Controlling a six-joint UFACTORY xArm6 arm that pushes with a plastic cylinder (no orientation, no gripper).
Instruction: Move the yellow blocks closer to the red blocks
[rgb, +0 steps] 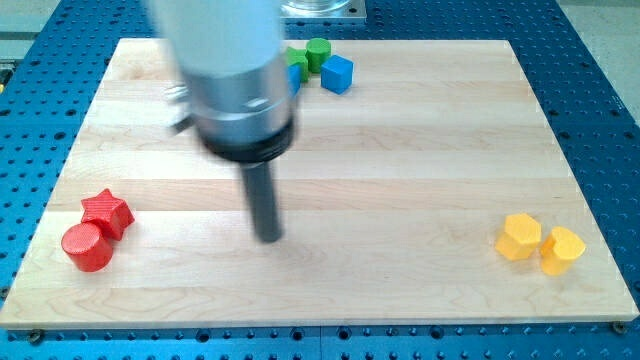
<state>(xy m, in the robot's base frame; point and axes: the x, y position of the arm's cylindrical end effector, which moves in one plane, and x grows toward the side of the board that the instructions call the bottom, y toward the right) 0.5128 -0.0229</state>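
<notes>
Two yellow blocks sit at the view's lower right: a yellow hexagon block (520, 237) and, touching it on the right, a yellow heart-shaped block (561, 249). Two red blocks sit at the view's lower left: a red star block (107, 212) and a red cylinder (87, 247) just below it, touching. My tip (268, 237) is near the board's middle, between the two pairs, closer to the red ones and touching no block.
A green block (317, 53) and a blue cube (337, 73) sit at the view's top centre; another blue block (294, 72) is partly hidden behind the arm. The wooden board (400, 160) lies on a blue perforated table.
</notes>
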